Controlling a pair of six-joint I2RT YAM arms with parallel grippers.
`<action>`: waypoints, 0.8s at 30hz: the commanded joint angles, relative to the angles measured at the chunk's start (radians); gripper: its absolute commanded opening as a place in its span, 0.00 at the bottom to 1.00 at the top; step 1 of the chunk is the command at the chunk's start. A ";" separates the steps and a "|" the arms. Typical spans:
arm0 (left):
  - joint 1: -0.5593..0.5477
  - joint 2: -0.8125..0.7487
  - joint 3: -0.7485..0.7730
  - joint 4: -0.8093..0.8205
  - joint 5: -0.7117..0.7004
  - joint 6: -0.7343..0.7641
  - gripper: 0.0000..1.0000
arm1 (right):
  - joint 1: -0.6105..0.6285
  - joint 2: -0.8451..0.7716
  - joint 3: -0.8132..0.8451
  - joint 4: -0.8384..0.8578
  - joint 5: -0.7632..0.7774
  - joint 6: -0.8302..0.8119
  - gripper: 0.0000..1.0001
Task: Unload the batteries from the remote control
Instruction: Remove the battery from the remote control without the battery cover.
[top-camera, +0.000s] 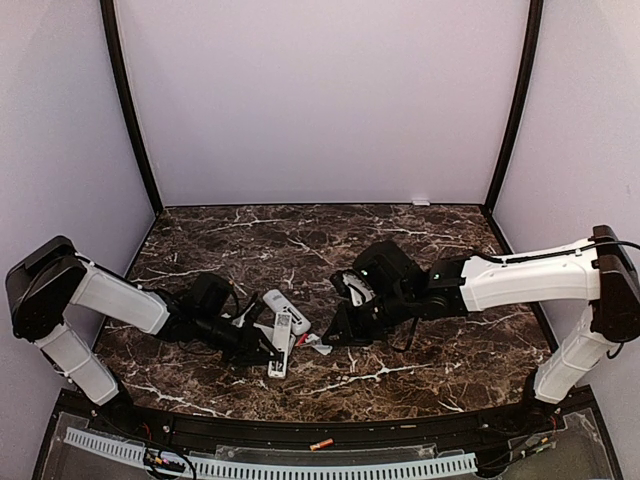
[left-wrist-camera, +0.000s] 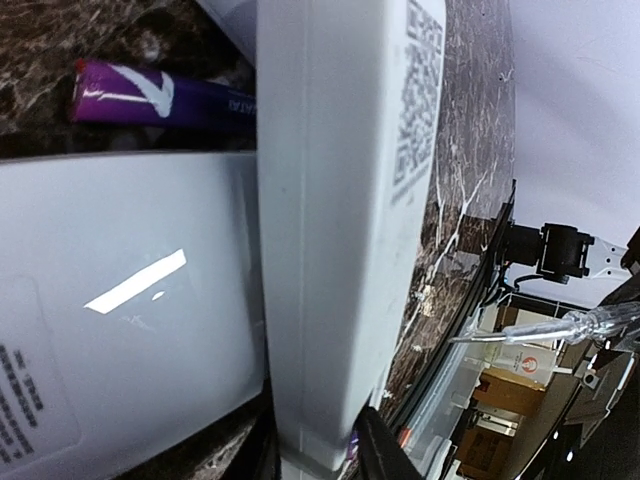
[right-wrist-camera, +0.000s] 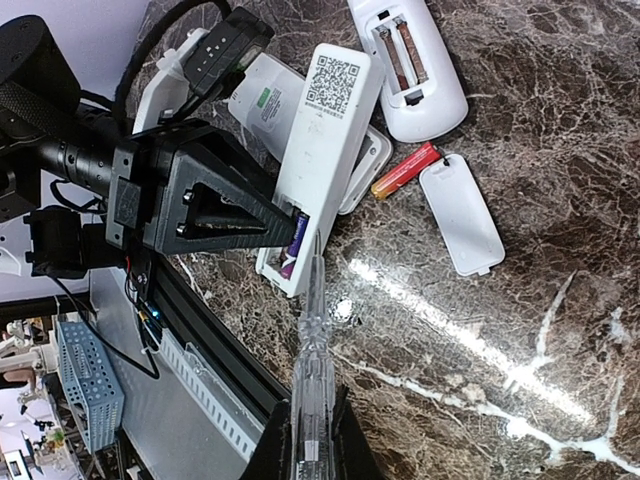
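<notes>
In the left wrist view, the left end effector (left-wrist-camera: 318, 458) stood at the bottom of the frame. Its fingers (left-wrist-camera: 378, 452) lay against the narrow sides of the QR-code remote (left-wrist-camera: 330, 200), seemingly pinching it on edge. A labelled remote (left-wrist-camera: 110, 330) filled the lower left.

In the right wrist view, the right end effector (right-wrist-camera: 308, 430) at bottom centre was pressed together on a clear tool (right-wrist-camera: 313, 330). The tool's tip reached the edge of the open bay at the QR-code remote's lower end, where a purple battery (right-wrist-camera: 297, 240) sat. The step in hand looked like prying that cell out. The next move probably called for working the tip under one end and levering upward while the other arm steadied the body. At upper centre an open remote (right-wrist-camera: 425, 100) held two batteries (right-wrist-camera: 400, 50). A loose red battery (right-wrist-camera: 405, 170) and a white cover (right-wrist-camera: 460, 215) lay just below it.

In the top external view, both arms met at lower centre over a dark, white-veined marble desk (top-camera: 420, 250). Plain pale lilac walls (top-camera: 320, 100) closed three sides, with black posts (top-camera: 125, 100) in the corners.
</notes>
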 joint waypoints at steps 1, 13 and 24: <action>-0.005 0.007 0.008 0.011 0.015 0.022 0.23 | 0.001 -0.015 0.004 -0.005 0.027 -0.006 0.00; -0.031 -0.135 0.035 -0.114 0.049 0.193 0.10 | 0.001 -0.063 -0.003 -0.047 0.065 -0.025 0.00; -0.106 -0.080 0.192 -0.441 -0.083 0.435 0.07 | 0.022 -0.106 0.025 -0.153 0.119 -0.107 0.00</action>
